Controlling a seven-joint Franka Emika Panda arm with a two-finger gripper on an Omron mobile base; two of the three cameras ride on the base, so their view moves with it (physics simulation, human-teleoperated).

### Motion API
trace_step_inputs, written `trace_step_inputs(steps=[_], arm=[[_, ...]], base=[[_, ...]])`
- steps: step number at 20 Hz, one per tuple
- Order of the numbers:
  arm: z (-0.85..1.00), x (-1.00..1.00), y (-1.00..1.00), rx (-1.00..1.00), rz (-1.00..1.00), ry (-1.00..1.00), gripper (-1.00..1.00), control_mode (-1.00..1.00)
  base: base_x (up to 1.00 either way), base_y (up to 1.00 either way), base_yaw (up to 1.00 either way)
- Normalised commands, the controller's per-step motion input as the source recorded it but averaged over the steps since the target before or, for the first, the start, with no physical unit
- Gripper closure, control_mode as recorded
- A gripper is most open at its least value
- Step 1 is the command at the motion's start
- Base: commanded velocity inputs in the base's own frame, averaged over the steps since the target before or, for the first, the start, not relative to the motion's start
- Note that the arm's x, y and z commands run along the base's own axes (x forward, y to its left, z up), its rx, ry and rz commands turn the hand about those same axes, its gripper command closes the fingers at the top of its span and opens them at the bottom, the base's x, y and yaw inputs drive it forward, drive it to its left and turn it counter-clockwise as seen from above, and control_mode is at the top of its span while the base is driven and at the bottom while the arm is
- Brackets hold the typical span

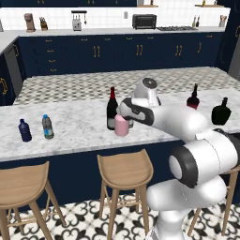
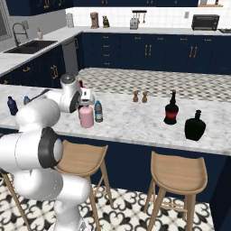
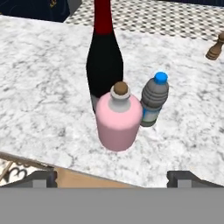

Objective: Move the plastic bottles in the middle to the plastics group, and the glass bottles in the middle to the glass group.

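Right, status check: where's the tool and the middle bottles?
Tool open, empty, short of pink bottle. Wine bottle and water bottle upright behind it, unmoved. Pink bottle fronts both.

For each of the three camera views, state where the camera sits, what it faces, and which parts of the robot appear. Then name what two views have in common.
Left base view: behind the arm's left, facing the marble counter; white arm rises lower right.
Right base view: behind the arm's right, same counter; arm rises lower left.
Hand view: on the hand, looking down at the squat pale-pink bottle, the tall dark wine bottle and the small clear-grey water bottle; open jaws' dark tips at the bottom.
Shared: both base views show the pink bottle and the squat black flask.
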Motion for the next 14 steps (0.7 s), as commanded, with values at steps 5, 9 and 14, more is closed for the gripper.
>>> trace_step_inputs(steps=[5,9,14], arm=[[-0.19,0.32,0.00,0.00,0.03,0.00,-1.00,-1.00],[-0.21,0.22,0.00,-0.02,0.03,0.00,-1.00,-1.00],[-0.03,0.19,0.00,-0.02,0.02,0.00,-1.00,-1.00]], base=[[0.00,0.00,0.00],[0.00,0.00,0.00],[0.00,0.00,0.00]])
